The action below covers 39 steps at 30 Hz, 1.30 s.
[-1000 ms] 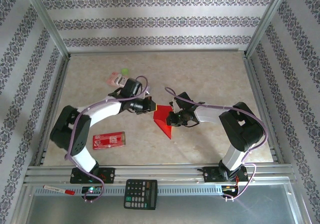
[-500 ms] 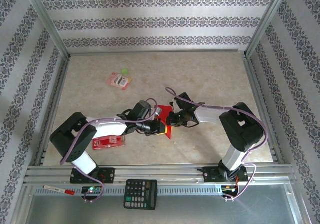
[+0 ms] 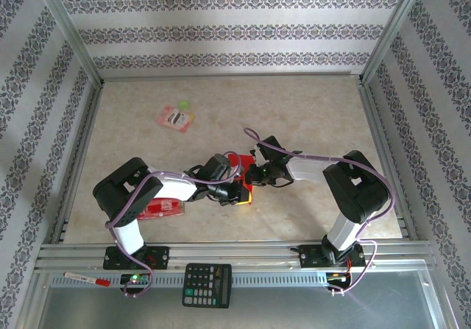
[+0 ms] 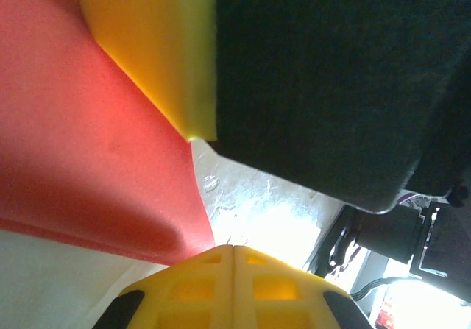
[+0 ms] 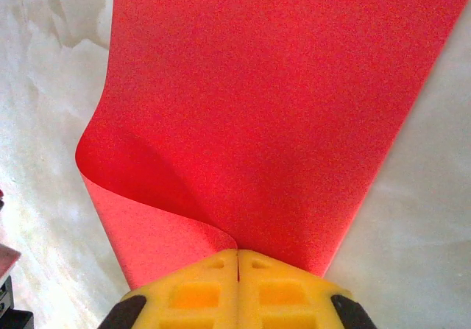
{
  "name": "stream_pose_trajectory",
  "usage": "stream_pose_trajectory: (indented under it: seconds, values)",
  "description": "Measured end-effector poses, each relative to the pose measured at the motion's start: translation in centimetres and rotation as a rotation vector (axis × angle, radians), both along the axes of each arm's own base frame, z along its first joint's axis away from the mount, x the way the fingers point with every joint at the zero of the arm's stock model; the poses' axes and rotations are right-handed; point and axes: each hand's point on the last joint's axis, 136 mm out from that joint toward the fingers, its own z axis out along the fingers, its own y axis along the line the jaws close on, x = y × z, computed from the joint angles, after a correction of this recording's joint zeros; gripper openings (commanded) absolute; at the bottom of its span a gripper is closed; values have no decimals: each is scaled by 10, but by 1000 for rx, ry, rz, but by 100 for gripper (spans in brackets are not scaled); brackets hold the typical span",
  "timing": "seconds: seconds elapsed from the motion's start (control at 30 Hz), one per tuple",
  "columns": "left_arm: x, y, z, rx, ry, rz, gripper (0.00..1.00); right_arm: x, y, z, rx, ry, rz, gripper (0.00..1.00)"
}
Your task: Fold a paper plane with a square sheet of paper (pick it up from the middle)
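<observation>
The square sheet of paper (image 3: 237,158) is plain bright red and lies folded over on itself at the table's middle. In the right wrist view the sheet (image 5: 280,108) has a raised curl on its left, and that curl runs into the tips of my right gripper (image 5: 237,252), which is shut on it. My right gripper (image 3: 252,174) points left at the sheet. My left gripper (image 3: 241,190) sits low over the sheet's near part, shut with nothing in it (image 4: 232,246). The sheet (image 4: 88,145) lies to its left, with the right gripper's finger (image 4: 309,71) just above.
A red packet with white print (image 3: 158,208) lies partly under my left arm. A pink packet (image 3: 175,118) and a small green thing (image 3: 184,106) sit at the back left. A calculator (image 3: 207,285) and a pen (image 3: 81,277) rest on the front rail.
My left arm has swung from behind the sheet to its near side, bringing its shut gripper up against the right gripper. The right arm has held still.
</observation>
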Motion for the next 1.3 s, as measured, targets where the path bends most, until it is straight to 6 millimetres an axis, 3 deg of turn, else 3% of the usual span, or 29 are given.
stream_pose_trajectory:
  seconds: [0.27,1.07,1.3]
  values:
    - [-1,1,-16,26,24,3,0,0,0,0,1,-1,0,0]
    - [8,-2,-5,3,13,50,1,0,0,0,5,-11,-1,0]
    - [8,-1,-16,17,30,52,2,0,0,0,5,-11,-1,0]
